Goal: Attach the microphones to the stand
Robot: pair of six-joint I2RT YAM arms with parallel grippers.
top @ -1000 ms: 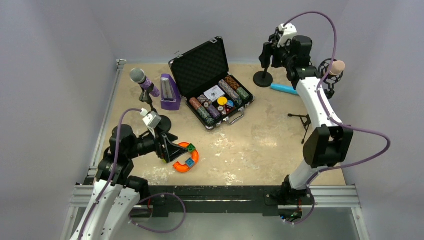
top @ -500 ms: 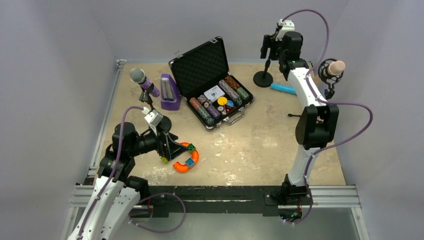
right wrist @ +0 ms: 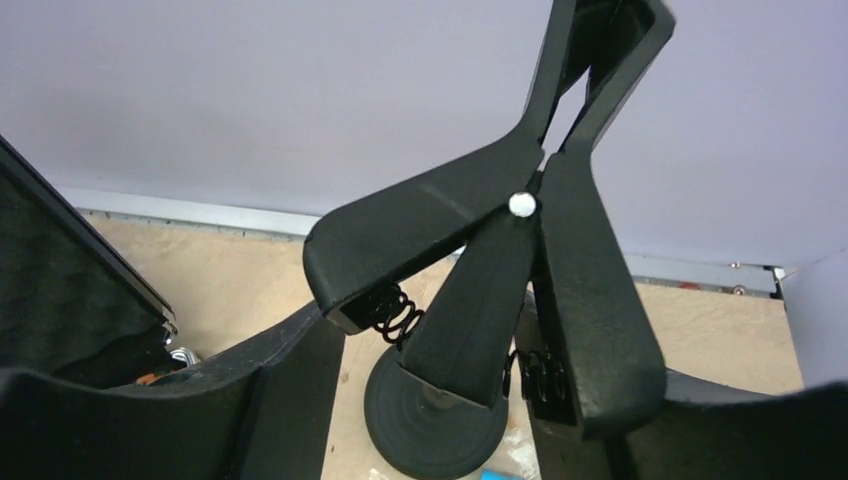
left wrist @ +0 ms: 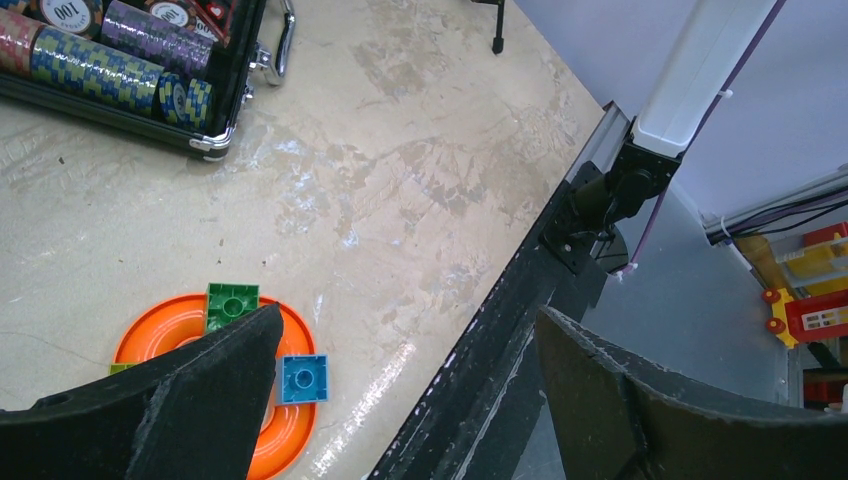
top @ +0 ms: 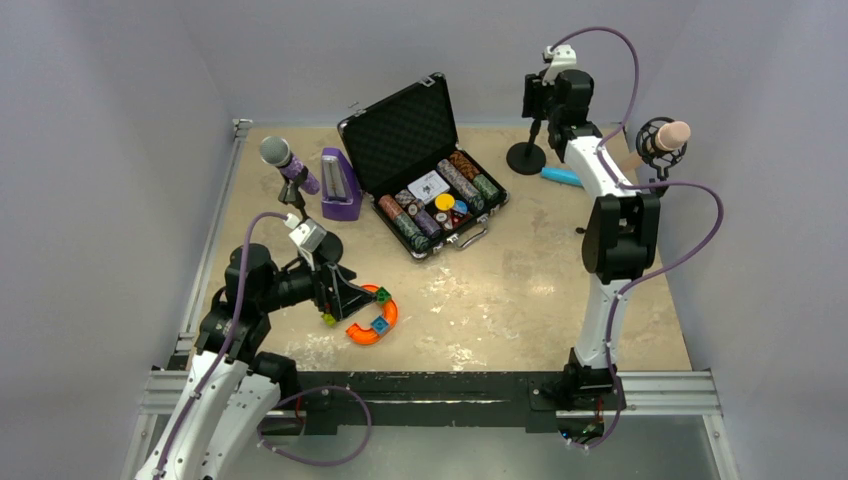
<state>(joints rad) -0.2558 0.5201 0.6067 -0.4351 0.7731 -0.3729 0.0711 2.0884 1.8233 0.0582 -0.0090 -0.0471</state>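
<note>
The glittery purple microphone (top: 281, 159) sits in a stand at the left rear. The pale pink microphone (top: 673, 134) sits in a shock-mount stand at the right. The cyan microphone (top: 560, 176) lies on the table beside a round-based stand (top: 526, 157). My right gripper (top: 541, 98) is open at that stand's top. In the right wrist view its fingers (right wrist: 255, 400) flank the black spring clip (right wrist: 480, 250); I cannot tell whether they touch it. My left gripper (top: 345, 298) is open and empty over the orange toy (left wrist: 165, 320).
An open black case of poker chips (top: 425, 170) stands at the middle rear. A purple metronome-shaped box (top: 339, 186) stands beside the purple microphone's stand. An orange curved toy with coloured blocks (top: 372, 320) lies near the left gripper. The black front rail (top: 430, 390) edges the table.
My right arm has come down a little at the round-based stand, bringing its gripper round the clip. The left arm has barely moved.
</note>
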